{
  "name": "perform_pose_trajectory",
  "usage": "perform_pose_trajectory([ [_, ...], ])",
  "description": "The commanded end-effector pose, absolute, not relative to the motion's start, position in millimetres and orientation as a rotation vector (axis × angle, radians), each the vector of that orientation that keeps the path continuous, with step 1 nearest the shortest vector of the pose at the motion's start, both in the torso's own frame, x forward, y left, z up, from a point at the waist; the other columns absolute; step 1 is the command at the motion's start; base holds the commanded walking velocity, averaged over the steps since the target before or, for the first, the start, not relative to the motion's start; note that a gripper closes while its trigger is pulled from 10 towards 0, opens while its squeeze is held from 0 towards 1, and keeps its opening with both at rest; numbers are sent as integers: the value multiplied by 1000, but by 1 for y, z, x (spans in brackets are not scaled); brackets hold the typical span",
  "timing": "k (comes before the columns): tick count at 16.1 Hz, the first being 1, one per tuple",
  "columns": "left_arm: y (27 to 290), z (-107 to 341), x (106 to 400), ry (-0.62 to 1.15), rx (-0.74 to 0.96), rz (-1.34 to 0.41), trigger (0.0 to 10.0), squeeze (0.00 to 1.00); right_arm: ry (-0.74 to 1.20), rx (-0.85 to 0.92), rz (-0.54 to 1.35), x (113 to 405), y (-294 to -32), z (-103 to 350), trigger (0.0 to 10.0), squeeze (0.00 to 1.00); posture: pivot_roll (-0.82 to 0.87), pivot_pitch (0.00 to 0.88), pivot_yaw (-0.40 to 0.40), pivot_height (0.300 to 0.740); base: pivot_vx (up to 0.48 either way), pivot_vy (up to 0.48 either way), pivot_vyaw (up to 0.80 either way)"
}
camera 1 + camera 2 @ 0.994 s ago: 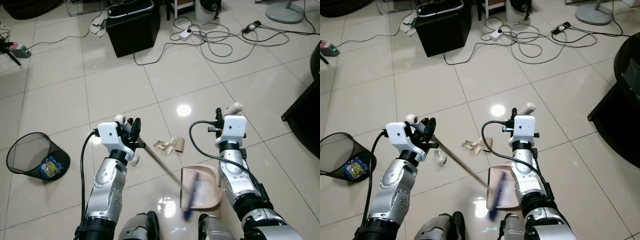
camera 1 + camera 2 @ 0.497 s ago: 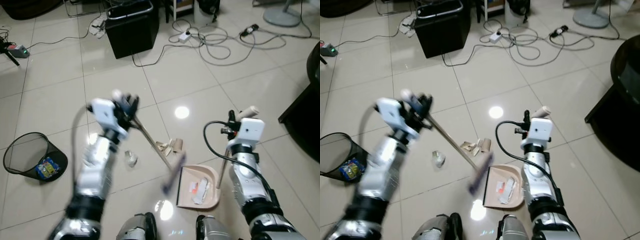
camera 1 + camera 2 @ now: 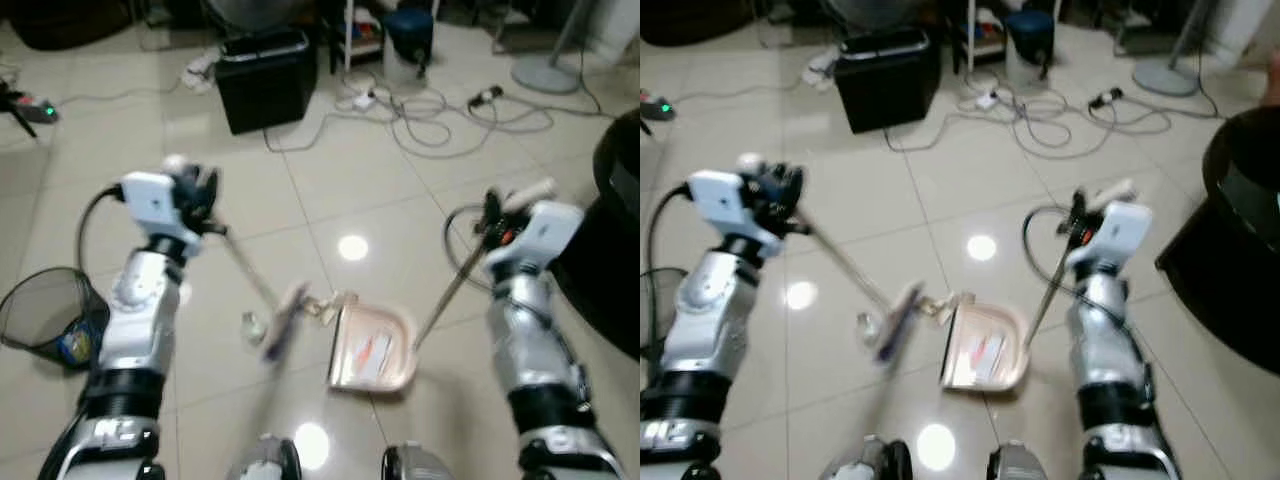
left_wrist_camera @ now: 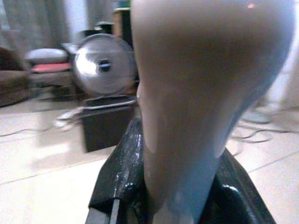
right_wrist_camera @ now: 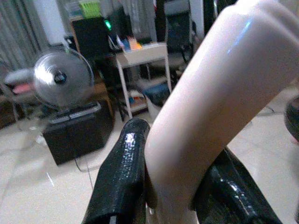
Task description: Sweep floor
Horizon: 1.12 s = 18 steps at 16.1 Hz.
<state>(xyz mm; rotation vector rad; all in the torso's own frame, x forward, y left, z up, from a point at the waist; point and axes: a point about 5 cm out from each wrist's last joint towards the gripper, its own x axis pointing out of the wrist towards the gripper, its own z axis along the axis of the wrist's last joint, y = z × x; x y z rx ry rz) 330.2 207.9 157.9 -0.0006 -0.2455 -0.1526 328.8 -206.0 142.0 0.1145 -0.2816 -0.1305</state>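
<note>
While both arms are raised over the tiled floor [image 3: 390, 170], the holdings stand thus, placed against the dustpan [image 3: 372, 347].

Item, left gripper [image 3: 200, 195]: clenched on the broom handle [image 3: 240, 268], up and to the robot's left of the dustpan; in the left wrist view the pale grip end [image 4: 205, 93] sits wedged between the fingers [image 4: 122, 172].

Item, broom head [image 3: 283, 317]: blurred, low, just left of the dustpan's mouth.

Item, right gripper [image 3: 500, 215]: clenched on the dustpan's long handle [image 3: 447, 288], up and to the right of the pan.

Item, dustpan: pink, just off the floor, some scraps inside.

Item, debris: crumpled wad [image 3: 251, 324] left of the broom head; brown paper scraps [image 3: 322, 304] at the pan's left rim.

Item, mesh bin [image 3: 42, 315]: standing upright, well left of the dustpan.

Handling note: judged mid-sweep. Best to lay the pan's lip flat on the tile, set the bristles beyond the wad, and draw short low strokes toward the mouth so nothing flicks past.
</note>
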Motion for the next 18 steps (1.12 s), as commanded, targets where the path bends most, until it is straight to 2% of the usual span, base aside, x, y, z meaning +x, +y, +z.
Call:
perform_pose_trajectory([
  [1, 214, 159, 328, -245, 32, -111, 10000, 0, -369, 145, -96, 335, -200, 172, 10000, 0, -53, 6, 29, 740, 0, 0, 800],
  [3, 223, 148, 322, -197, 82, -11, 10000, 0, -404, 174, -40, 342, -192, 199, 10000, 0, -57, 1, 16, 740, 0, 0, 800],
  [6, 210, 134, 316, -155, 73, -20, 10000, 0, -408, 261, -55, 340, -191, 214, 10000, 0, -56, 16, 35, 740, 0, 0, 800],
  [8, 190, 122, 310, -100, 90, -70, 10000, 0, -395, 282, -58, 336, -191, 218, 10000, 0, -52, 10, 53, 740, 0, 0, 800],
  [12, 171, 116, 302, -94, 132, -134, 10000, 0, -380, 310, -90, 328, -194, 216, 10000, 0, -50, 0, 81, 740, 0, 0, 800],
  [14, 165, 112, 298, -91, 133, -147, 10000, 0, -370, 310, -94, 321, -195, 215, 10000, 0, -57, 0, 69, 740, 0, 0, 800],
  [18, 170, 113, 305, -86, 177, -118, 10000, 0, -332, 329, -97, 323, -191, 212, 10000, 0, -54, 0, 56, 740, 0, 0, 800],
])
